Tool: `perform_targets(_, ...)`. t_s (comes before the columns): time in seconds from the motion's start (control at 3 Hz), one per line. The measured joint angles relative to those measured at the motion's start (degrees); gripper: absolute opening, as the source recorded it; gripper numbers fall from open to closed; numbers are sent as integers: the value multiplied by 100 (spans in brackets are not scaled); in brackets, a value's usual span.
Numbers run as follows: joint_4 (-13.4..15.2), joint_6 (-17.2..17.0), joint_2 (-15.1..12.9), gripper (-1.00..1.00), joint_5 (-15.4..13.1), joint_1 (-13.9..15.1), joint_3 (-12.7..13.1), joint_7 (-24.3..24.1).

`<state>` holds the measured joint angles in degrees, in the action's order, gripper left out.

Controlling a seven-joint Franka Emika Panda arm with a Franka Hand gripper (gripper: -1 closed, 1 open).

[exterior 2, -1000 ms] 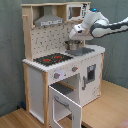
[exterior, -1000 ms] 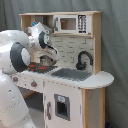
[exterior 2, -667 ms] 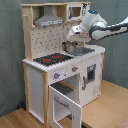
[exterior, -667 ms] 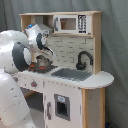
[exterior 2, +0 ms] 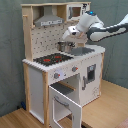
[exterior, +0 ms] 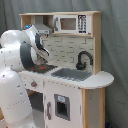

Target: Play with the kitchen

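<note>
The gripper (exterior 2: 65, 44) hung above the kitchen (exterior 2: 62, 70) counter gripping a metal pot (exterior 2: 64, 46). Oven door (exterior 2: 63, 103) stood open.

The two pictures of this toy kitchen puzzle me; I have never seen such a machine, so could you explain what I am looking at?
Both pictures show the same moment, taken by two cameras standing off the machine on different sides. The white jointed thing is a robot arm; in the first exterior view its bulky body fills the first exterior view's left. It is reaching over a child's play kitchen of pale wood and white panels. On the counter are a black and red stovetop, a grey sink and a black faucet. Above hang a grey hood and a toy microwave. In the second exterior view the oven door hangs open, and the gripper is holding a small metal pot.
</note>
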<state>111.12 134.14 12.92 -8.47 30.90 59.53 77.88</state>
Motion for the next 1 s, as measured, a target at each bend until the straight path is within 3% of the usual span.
perform_targets(1.0, -479, 123, -984, -100, -1241, 94, 718, -1168)
